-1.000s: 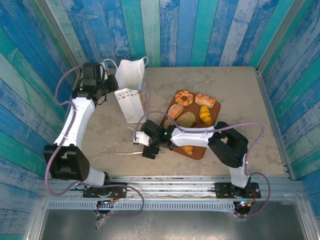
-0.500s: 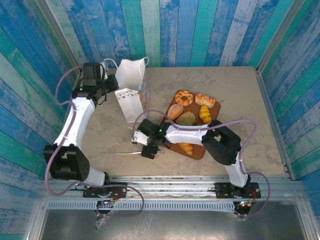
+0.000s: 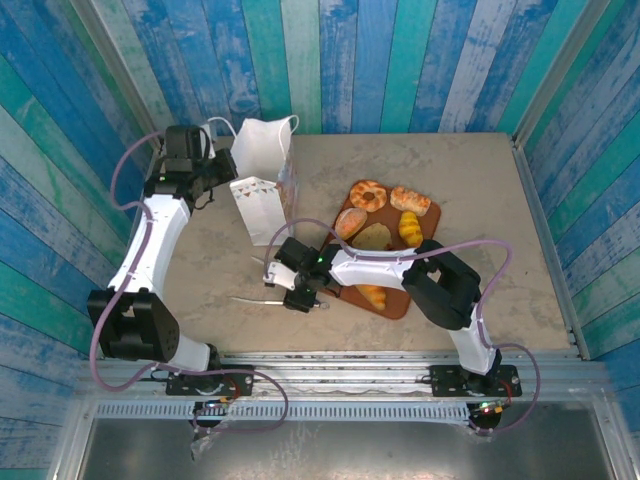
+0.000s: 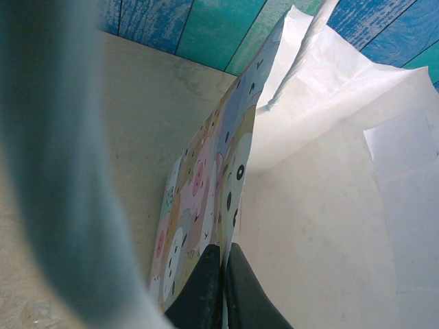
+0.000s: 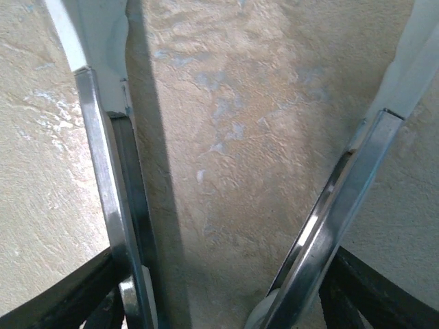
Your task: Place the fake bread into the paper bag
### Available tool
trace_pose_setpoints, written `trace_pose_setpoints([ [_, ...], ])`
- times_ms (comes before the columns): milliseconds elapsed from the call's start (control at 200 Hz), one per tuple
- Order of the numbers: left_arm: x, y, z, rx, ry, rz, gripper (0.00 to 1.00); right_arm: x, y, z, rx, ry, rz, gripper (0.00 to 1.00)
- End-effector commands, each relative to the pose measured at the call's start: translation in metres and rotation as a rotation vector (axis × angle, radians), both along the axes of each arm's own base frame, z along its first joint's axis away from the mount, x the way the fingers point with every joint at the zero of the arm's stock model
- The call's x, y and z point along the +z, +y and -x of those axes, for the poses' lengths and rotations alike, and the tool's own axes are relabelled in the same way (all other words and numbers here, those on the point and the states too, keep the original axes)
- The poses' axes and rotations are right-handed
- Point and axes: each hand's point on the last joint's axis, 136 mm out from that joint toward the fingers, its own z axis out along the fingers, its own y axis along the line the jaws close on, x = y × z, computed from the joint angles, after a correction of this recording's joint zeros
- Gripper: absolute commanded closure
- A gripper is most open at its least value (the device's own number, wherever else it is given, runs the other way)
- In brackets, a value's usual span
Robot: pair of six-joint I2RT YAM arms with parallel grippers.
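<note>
The white paper bag (image 3: 262, 172) stands open at the back left. My left gripper (image 3: 220, 172) is shut on its rim. In the left wrist view the black fingers (image 4: 206, 288) pinch the bag's printed wall (image 4: 206, 185), with the white inside to the right. Several pieces of fake bread (image 3: 368, 194) lie on the brown tray (image 3: 398, 303). Among them are a croissant (image 3: 410, 230) and an oval roll (image 3: 349, 222). My right gripper (image 3: 296, 290) is low over the table left of the tray, closed around metal tongs (image 3: 250, 300). Both tong arms (image 5: 103, 151) rest against its fingers, still spread in a V.
Blue and green plank walls close in the table on three sides. The right arm's elbow (image 3: 445, 285) hangs over the tray's near end, with a roll (image 3: 373, 296) partly under the arm. Bare table surface lies right of the tray.
The right gripper has moved slightly down, and its jaws have narrowed onto the tongs. The left arm and the bag have not moved.
</note>
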Motion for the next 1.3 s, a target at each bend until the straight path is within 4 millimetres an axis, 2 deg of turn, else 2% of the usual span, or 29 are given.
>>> trace_pose_setpoints([
  [0,0.009,-0.001,-0.006,-0.015,-0.039,-0.006,0.92,-0.004,-0.007,0.006,-0.041,0.053,0.016,0.31],
  [255,0.014,0.001,-0.003,-0.005,-0.048,-0.012,0.91,0.036,-0.006,0.004,-0.085,0.025,-0.082,0.35],
  [386,0.013,0.002,-0.002,0.002,-0.045,-0.015,0.9,0.054,-0.012,0.012,-0.099,0.043,-0.112,0.36],
  [561,0.016,0.003,-0.001,0.004,-0.052,-0.015,0.9,0.073,-0.031,0.023,-0.136,0.049,-0.12,0.37],
  [726,0.016,-0.001,0.001,-0.009,-0.055,0.005,0.9,0.105,-0.054,0.028,-0.181,0.007,-0.163,0.37],
  [912,0.017,-0.005,0.004,-0.021,-0.053,0.028,0.9,0.147,-0.085,0.03,-0.247,-0.051,-0.221,0.37],
  [1057,0.019,-0.012,0.009,-0.041,-0.041,0.072,0.9,0.178,-0.119,0.025,-0.364,-0.108,-0.246,0.36],
  [1187,0.016,-0.012,0.015,-0.038,-0.03,0.08,0.9,0.202,-0.158,0.019,-0.509,-0.104,-0.269,0.35],
  [1297,0.012,-0.012,0.021,-0.029,-0.022,0.091,0.9,0.212,-0.196,0.01,-0.651,-0.094,-0.268,0.36],
])
